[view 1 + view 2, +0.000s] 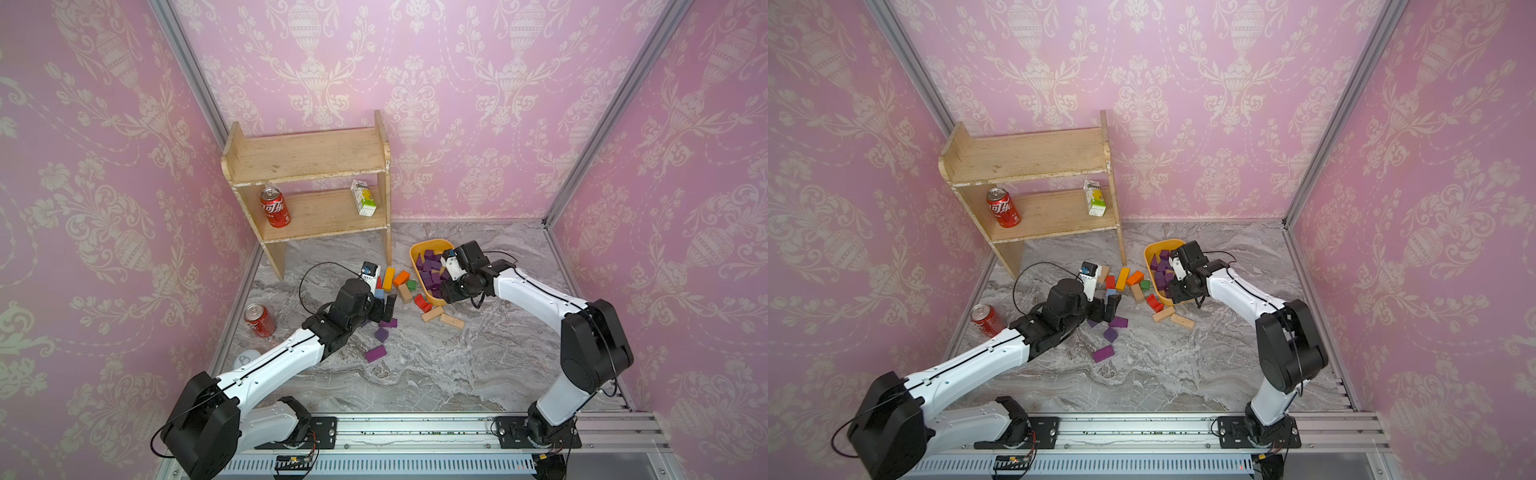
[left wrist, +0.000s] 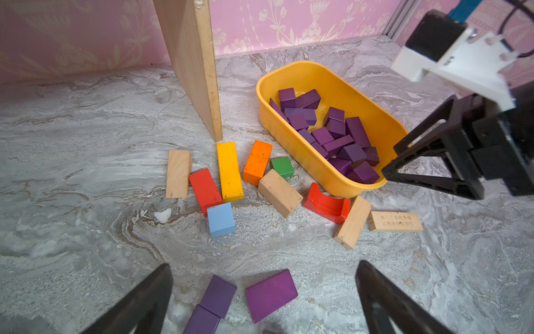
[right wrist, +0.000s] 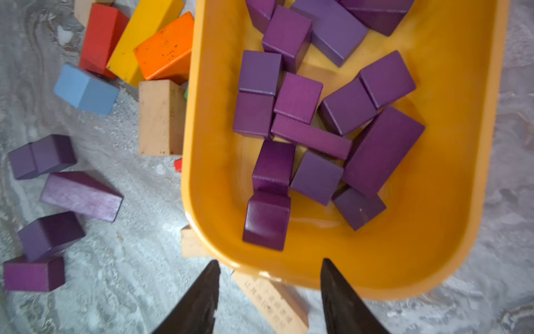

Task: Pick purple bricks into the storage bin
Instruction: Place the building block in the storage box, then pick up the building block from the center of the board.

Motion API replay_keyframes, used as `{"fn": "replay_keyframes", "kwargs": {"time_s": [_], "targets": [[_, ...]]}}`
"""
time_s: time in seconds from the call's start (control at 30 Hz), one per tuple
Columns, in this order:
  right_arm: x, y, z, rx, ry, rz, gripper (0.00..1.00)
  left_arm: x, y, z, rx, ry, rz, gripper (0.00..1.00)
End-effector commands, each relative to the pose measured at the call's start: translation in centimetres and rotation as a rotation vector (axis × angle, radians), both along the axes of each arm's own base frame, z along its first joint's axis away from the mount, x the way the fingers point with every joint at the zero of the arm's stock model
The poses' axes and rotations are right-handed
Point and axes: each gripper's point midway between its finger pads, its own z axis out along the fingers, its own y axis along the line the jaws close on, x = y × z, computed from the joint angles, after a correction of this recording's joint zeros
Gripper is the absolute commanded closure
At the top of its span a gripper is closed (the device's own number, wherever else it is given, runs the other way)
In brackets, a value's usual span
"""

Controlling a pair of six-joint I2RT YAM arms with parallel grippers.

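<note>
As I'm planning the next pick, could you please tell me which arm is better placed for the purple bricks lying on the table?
Likely left: the left fingers stand open just above the loose purple bricks, while the right fingers hang over the storage bin.

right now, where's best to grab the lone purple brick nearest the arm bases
Take the brick at mid-length, jaws across its two long sides, coming straight down. It lies flat on the table with nothing touching it, so both long sides are free.
</note>
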Motion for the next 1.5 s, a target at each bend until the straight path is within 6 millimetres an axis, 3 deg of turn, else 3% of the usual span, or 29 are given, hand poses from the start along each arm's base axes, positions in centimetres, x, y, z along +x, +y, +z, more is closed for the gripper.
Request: {"fn": "replay_keyframes", "kwargs": {"time_s": [0.0,0.2,0.33,0.47,0.7,1.0,1.13,1.47], "targets": [[-1.8,0.0,1.5,0.076,-0.044,-0.015,0.43,-0.9,1.1,0.1,0.056,0.053,0.008,0.01],[-5.5,0.1,1.6,0.124,-0.05,0.01,0.42,-1.8,2.8,-2.5,0.147,0.174,0.06,0.01],[-7.0,0.2,1.5,0.135,-0.059,0.027,0.42,-3.1,2.6,-4.1,0.167,0.278,0.029,0.01],[-8.4,0.8,1.5,0.184,-0.062,0.085,0.42,-4.6,2.1,-7.1,0.203,0.391,-0.037,0.02],[-10.4,0.9,1.8,0.252,-0.108,0.133,0.38,-4.7,1.9,-10.4,0.289,0.518,-0.056,0.08],[-12.1,0.5,2.1,0.312,-0.166,0.137,0.31,-4.3,1.5,-12.0,0.313,0.546,-0.064,0.22],[-12.8,0.4,1.8,0.345,-0.186,0.142,0.25,-4.1,1.2,-12.4,0.3,0.537,-0.067,0.23],[-13.3,-0.5,1.7,0.34,-0.223,0.113,0.21,-3.8,0.7,-13.6,0.295,0.551,-0.074,0.23]]}}
